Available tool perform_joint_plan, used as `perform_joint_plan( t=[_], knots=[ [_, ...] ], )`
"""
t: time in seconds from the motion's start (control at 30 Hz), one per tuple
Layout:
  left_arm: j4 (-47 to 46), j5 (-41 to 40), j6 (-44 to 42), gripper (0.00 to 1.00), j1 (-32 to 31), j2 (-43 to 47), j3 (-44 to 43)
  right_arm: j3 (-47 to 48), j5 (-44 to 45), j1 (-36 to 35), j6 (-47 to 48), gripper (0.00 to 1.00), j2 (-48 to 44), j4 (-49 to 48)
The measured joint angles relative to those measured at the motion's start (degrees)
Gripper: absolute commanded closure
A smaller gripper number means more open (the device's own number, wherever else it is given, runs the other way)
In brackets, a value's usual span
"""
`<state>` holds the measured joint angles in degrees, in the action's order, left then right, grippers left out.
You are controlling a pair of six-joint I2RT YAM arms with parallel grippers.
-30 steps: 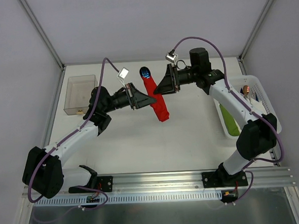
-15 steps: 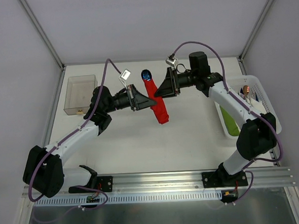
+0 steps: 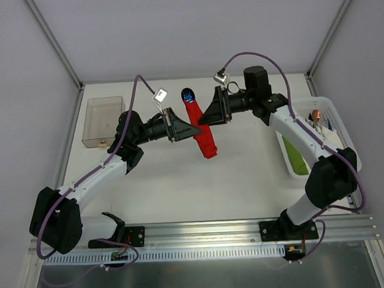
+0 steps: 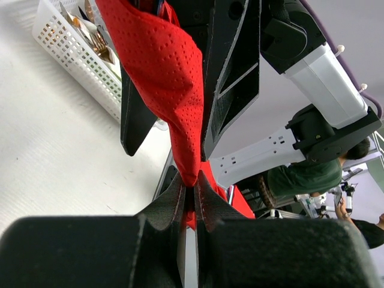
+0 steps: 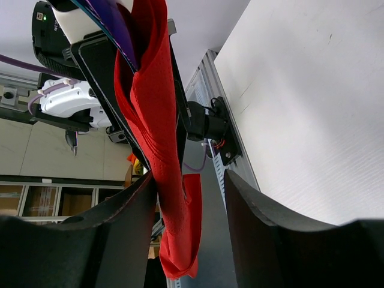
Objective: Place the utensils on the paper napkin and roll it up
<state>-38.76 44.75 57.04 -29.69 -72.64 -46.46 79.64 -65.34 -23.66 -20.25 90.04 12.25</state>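
Nearest me, the white table [image 3: 182, 190] is stretching out ahead of both arm bases. Mid-table, the left gripper [image 4: 189, 187] is pinching fully closed on the paper napkin [image 3: 206, 143] partway along. The red sheet is bunched into a loose roll and lying tilted in the top view. I can't tell if its near end is touching the table. The right gripper [image 5: 191, 180] is standing about half open around the same roll from the opposite side. The napkin is leaning against one finger [image 5: 141, 204] with a gap to the other, so nothing is being clamped there. The utensils [image 3: 187, 94] are sitting inside the roll, blue-purple heads poking out of the far end, handles hidden. On the right, a white basket [image 3: 348, 138] is holding a green bundle [image 3: 298, 161] and a copper-headed utensil [image 3: 316, 115]. At the far left, a clear box [image 3: 102, 104] is sitting by the wall.
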Motion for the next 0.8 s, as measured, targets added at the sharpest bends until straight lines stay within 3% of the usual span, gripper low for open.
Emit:
perform_joint_plan(
  t=[0.47, 0.6, 0.67, 0.73, 0.8],
  knots=[
    [0.1, 0.0, 0.0, 1.0, 0.0, -0.5, 0.0, -0.6, 0.0, -0.1, 0.3, 0.58, -0.2, -0.1],
    [0.6, 0.2, 0.0, 1.0, 0.0, -1.2, 0.0, -1.3, -0.3, -0.2, 0.2, 0.78, -0.3, -0.8],
    [0.8, 0.2, 0.0, 1.0, 0.0, -1.8, 0.0, -1.4, -0.7, -0.2, 0.3, 0.93, -0.3, -1.2],
    [0.8, 0.2, 0.2, 1.0, 0.0, -2.1, 0.0, -1.5, -0.7, -0.2, 0.8, 1.0, -0.3, -1.4],
    [0.7, 0.2, 0.4, 1.0, 0.0, -2.1, 0.0, -1.5, -0.7, -0.2, 1.1, 1.0, -0.3, -1.4]
  ],
)
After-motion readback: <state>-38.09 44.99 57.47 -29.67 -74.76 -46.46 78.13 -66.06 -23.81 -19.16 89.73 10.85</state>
